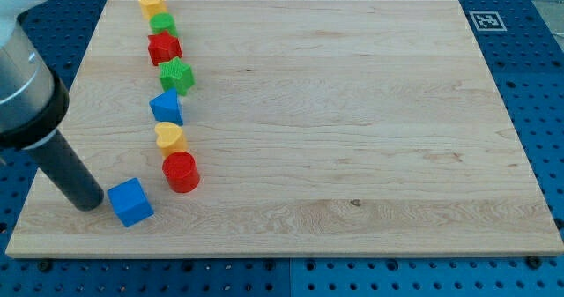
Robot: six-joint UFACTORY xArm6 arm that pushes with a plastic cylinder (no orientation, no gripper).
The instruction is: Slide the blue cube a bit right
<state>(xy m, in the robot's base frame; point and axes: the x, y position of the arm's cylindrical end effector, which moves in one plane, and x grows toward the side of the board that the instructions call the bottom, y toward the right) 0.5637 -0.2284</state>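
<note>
My tip (88,204) sits just left of the blue plastic cube (130,202), near-left on the wooden worktop (352,112) | placed to push it right | no hand fitted, so no grasp state to tell

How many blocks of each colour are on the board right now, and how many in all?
Yellow: 2
Green: 2
Red: 2
Blue: 2
Total: 8 blocks

Open tabletop (352,156) lies to the view's right of the blue cube (130,201); the red cylinder (181,172) stands just above-right, my tip (88,204) just left.
</note>
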